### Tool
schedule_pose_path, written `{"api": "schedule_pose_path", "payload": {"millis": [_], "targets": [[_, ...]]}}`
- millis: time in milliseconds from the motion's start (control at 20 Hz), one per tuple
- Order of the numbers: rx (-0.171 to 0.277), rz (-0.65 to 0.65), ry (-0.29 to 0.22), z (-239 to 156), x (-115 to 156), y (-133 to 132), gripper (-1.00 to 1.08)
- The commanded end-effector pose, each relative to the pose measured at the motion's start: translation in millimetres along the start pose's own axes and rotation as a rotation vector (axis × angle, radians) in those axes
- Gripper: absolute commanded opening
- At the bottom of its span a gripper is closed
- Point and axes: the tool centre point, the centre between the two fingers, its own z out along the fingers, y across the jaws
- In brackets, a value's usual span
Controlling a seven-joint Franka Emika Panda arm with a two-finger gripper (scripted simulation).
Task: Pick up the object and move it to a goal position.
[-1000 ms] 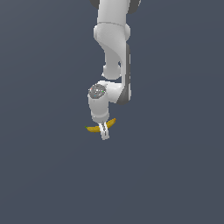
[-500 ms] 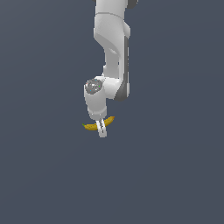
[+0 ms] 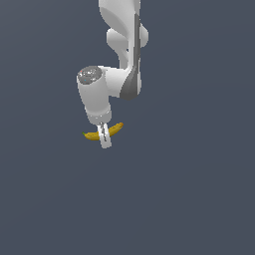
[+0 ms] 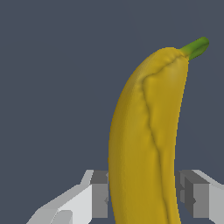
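End effector (image 3: 104,139) clenched on banana (image 3: 94,135) mid-length; both banana ends protrude free, open space all round.

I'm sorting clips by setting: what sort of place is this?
Most likely a bare simulated test scene, not a real room: a flat, featureless grey-blue background, a smooth white arm, and its gripper holding a banana. No furniture or walls show.

Banana (image 3: 110,131): yellow, curved, green stem tip, lay roughly level, ends poking out either side, pinched at mid-length.
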Motion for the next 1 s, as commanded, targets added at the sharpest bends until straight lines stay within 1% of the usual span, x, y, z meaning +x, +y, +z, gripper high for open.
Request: {"api": "schedule_pose_path", "payload": {"millis": [0,550,950], "targets": [[0.001,0.001,0.001,-29.1,11.7,1.0,-1.0],[0.0,0.002,0.002,-147.4,59.0,3.5,-1.0],[0.0,0.0,0.002,-224.3,89.7,2.5,-1.0]]}}
